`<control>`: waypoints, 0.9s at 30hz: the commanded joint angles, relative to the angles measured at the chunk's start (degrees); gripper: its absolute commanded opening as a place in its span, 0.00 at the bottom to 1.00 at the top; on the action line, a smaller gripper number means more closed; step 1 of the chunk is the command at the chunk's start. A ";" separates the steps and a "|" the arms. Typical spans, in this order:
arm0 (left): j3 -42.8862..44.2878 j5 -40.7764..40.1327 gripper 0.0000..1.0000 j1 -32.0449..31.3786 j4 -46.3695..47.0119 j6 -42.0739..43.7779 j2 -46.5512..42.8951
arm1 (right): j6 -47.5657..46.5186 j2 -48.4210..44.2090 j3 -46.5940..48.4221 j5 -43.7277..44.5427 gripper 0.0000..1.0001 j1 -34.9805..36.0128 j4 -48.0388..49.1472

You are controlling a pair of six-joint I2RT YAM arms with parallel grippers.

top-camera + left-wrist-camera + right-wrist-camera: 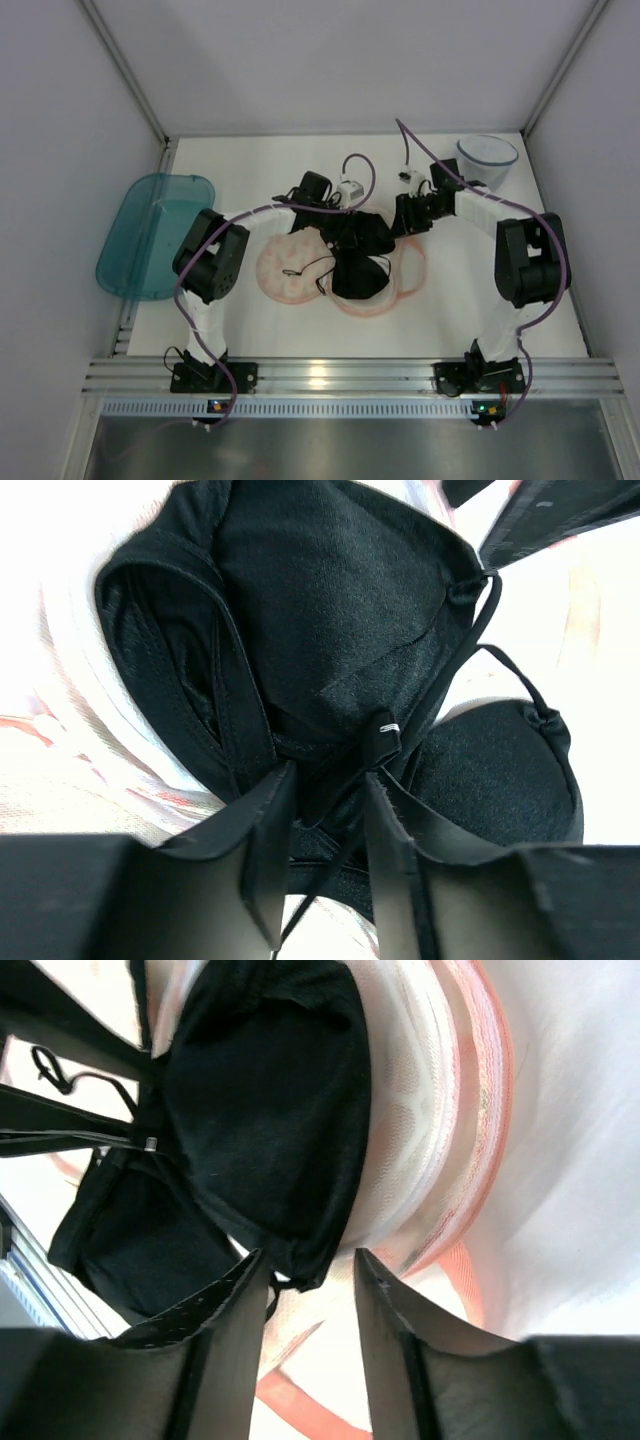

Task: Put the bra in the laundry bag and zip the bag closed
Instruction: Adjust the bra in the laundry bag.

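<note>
left tool (325, 792) over smooth black bra (330, 600)

there is one black fabric bra (360, 255), and it has two moulded cups. there is one cream-peach fabric laundry bag (285, 272) with pink edging, and it has two round lobes. i count one teal plastic bin (150, 235), one translucent white round tub (487, 155) with a dark rim, and one white table (300, 330). the black and white robot arms are two: the left arm (210, 265) and the right arm (528, 262). the grippers are also two, the left gripper (330, 780) and the right gripper (310, 1260), each one with two black fingers.
</note>
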 commanded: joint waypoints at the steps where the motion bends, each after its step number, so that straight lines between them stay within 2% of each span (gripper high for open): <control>1: 3.43 -0.39 0.40 -0.11 -1.00 0.57 -2.66 | -1.78 -6.00 3.45 0.58 0.42 0.62 -2.03; 5: 4.93 -2.67 0.51 -0.11 -3.02 1.62 -6.86 | -2.22 -8.37 4.06 1.28 0.57 0.71 -3.17; 7: 5.28 -3.29 0.56 0.06 -4.16 2.24 -8.36 | -2.66 -9.69 4.24 1.55 0.59 0.62 -3.79; 13: 4.14 -5.84 0.59 1.29 -8.03 0.84 -15.83 | -4.33 -13.21 4.68 2.69 0.62 0.71 -5.90; 16: 1.86 -4.01 0.59 5.15 -11.88 -1.71 -20.23 | -5.56 -15.31 4.33 3.48 0.66 0.62 -7.65; 19: -1.82 -3.91 0.58 11.73 -16.36 -4.00 -24.27 | -6.61 -18.30 2.67 4.80 0.76 0.36 -8.62; 23: -7.10 -5.48 0.57 23.14 -21.29 -2.42 -28.75 | -7.49 -22.87 -1.12 5.50 0.97 -1.22 -9.58; 27: -13.16 -9.00 0.57 27.83 -23.15 2.15 -31.05 | -9.17 -26.65 -2.52 5.15 1.00 -3.59 -11.70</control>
